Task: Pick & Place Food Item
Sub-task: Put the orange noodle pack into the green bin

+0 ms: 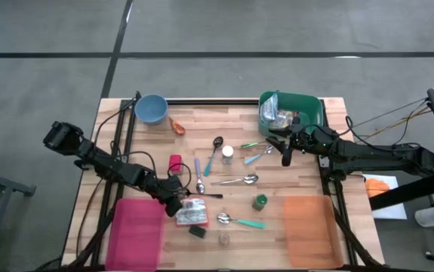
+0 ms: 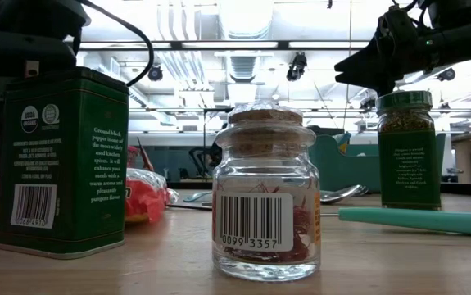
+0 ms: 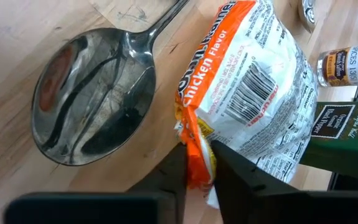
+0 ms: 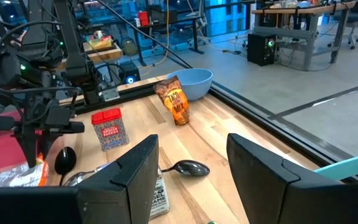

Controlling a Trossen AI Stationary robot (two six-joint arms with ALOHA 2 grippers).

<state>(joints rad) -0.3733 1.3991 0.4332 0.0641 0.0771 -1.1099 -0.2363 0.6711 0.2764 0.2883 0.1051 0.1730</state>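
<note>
Left gripper [image 3: 197,168] pinches the crimped orange end of the crinkly orange-and-white noodle packet [image 3: 247,93], which lies just ahead beside a large steel spoon [image 3: 91,99]. Light, soft and slippery, likely brittle inside; the seam is its best hold. Right gripper [image 4: 191,168] hovers half-open over the cluttered butcher-block table [image 1: 307,166], well apart.

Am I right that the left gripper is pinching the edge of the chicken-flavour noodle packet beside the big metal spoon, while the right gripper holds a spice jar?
Not quite. The right gripper holds nothing; the right wrist view shows its fingers apart with nothing gripped between them. The rest stands: in the left wrist view the left gripper pinches the edge of the noodle packet beside the metal spoon.
</note>
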